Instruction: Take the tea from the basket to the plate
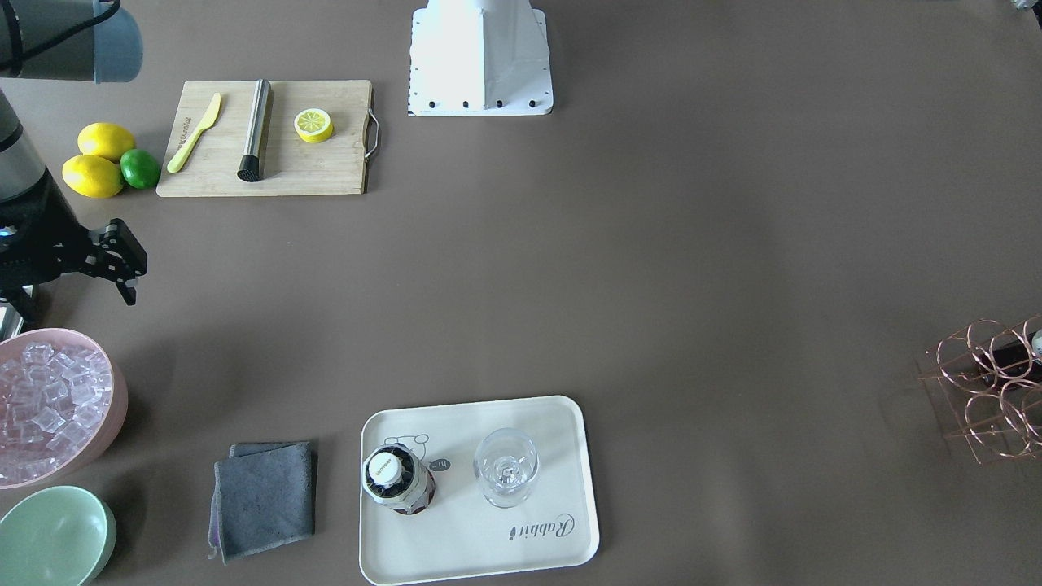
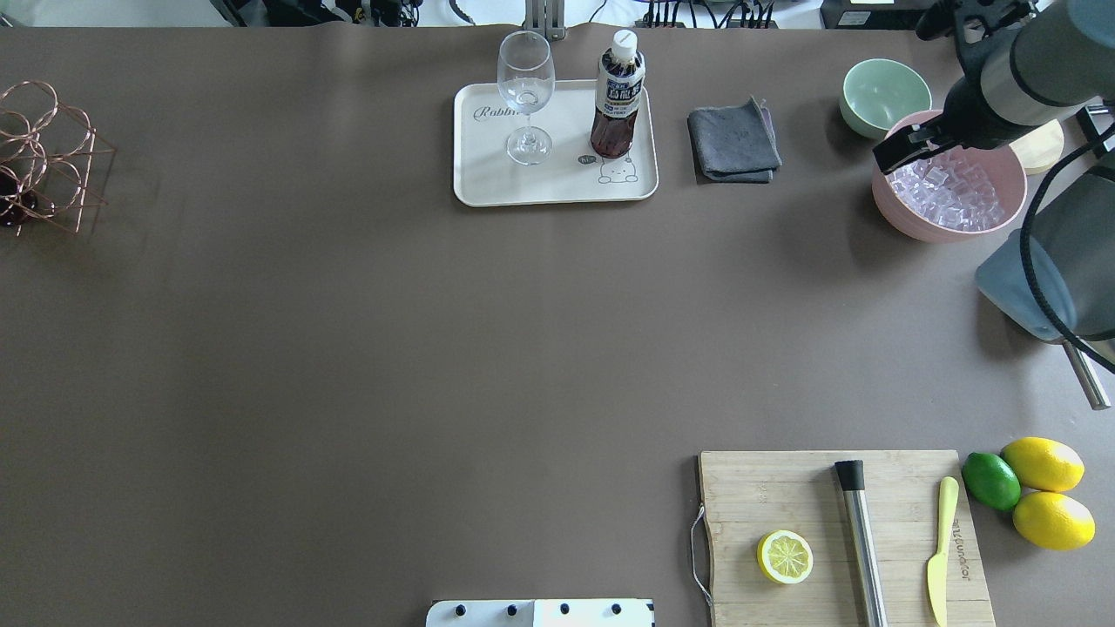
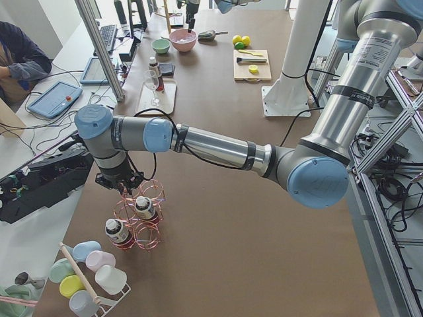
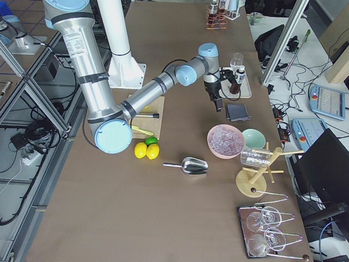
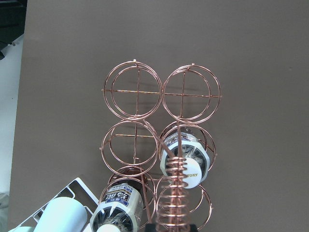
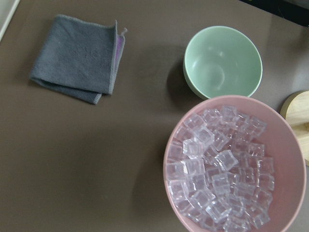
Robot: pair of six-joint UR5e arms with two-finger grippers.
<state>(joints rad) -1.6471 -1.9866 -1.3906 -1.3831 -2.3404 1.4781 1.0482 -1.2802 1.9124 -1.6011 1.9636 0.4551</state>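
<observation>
Far left: basket (image 2: 52, 157), two teas (image 5: 186, 162) inside (diagonal rings); left gripper (image 3: 122, 186) above it, opening cannot tell. Centre, far: plate (image 2: 488, 187), third tea (image 2: 617, 104) upright beside glass (image 2: 525, 87). Right: right gripper (image 1: 130, 262) spread, empty, near ice bowl (image 2: 897, 218).

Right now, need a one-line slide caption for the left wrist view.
Copper wire basket from above, two capped tea bottles standing in its rings, coiled handle in foreground.

tea (image 2: 618, 104) upright on plate (image 2: 488, 178), two in basket (image 2: 52, 161)
</observation>
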